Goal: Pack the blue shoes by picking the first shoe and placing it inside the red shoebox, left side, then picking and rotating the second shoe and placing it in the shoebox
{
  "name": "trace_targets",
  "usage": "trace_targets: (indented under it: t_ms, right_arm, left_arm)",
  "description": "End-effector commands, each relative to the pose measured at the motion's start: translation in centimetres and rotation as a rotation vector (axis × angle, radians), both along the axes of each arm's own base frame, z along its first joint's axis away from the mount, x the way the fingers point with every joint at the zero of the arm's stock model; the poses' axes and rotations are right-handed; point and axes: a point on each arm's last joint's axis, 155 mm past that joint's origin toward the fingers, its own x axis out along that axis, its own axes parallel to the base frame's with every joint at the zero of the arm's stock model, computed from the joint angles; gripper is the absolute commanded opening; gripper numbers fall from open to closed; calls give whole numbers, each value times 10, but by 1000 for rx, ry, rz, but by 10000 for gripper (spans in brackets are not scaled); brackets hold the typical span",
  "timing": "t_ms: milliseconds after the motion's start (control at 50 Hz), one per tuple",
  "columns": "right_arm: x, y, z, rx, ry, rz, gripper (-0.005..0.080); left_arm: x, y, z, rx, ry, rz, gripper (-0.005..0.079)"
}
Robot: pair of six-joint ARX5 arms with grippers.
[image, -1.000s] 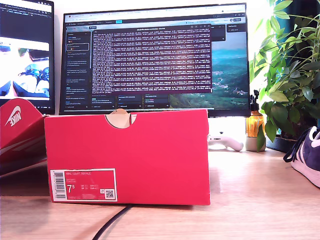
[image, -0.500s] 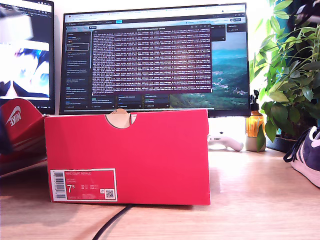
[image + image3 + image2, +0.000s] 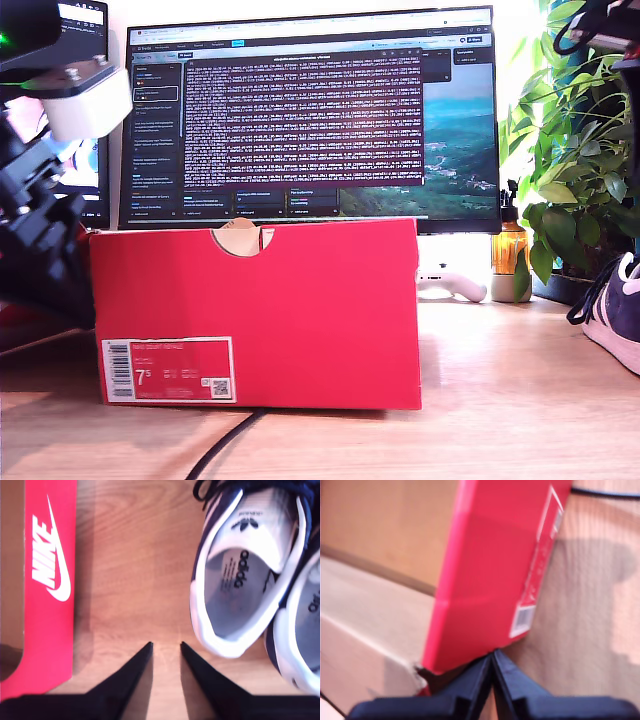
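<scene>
The red shoebox [image 3: 255,310] stands in the middle of the desk with its 7.5 label facing the exterior camera. My first gripper [image 3: 492,652] is shut on nothing, just off the corner of the shoebox [image 3: 490,570] by the label. The first arm [image 3: 40,200] stands at the box's end on the exterior view's left. My second gripper [image 3: 166,645] hovers open by a narrow gap over bare desk, between the shoebox [image 3: 50,580] and the blue shoes. One shoe [image 3: 245,575] lies beside the other [image 3: 305,630]. One shoe [image 3: 615,310] shows at the exterior view's right edge.
A large monitor [image 3: 310,120] stands behind the box. On the exterior view's right are a leafy plant [image 3: 580,150], an amber bottle [image 3: 510,245] and a white controller [image 3: 450,285]. A black cable [image 3: 225,450] runs out from under the box. The second arm [image 3: 600,25] shows at the top right.
The first arm has come into the exterior view's left, covering the red lid and side monitor. Part of the second arm has appeared at the top right. Box and shoe have not moved.
</scene>
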Motion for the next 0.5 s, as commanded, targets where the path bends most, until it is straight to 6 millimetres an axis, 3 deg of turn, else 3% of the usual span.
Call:
trace_targets:
  t_ms: [0,160,300,480]
  right_arm:
    - [8,2,-8,-1,16,-1,236]
    - [16,2,-31,-25,75,11,235]
    - [27,-11,-48,-99,88,-1,235]
    - [27,-14,-64,-123,139,19,235]
  left_arm:
    - [5,-6,4,-11,-25,-12,-19]
    - [9,-8,8,-22,-43,-11,-19]
    - [8,-8,8,-22,-41,-11,-19]
    - [8,-8,8,-22,-41,-11,-19]
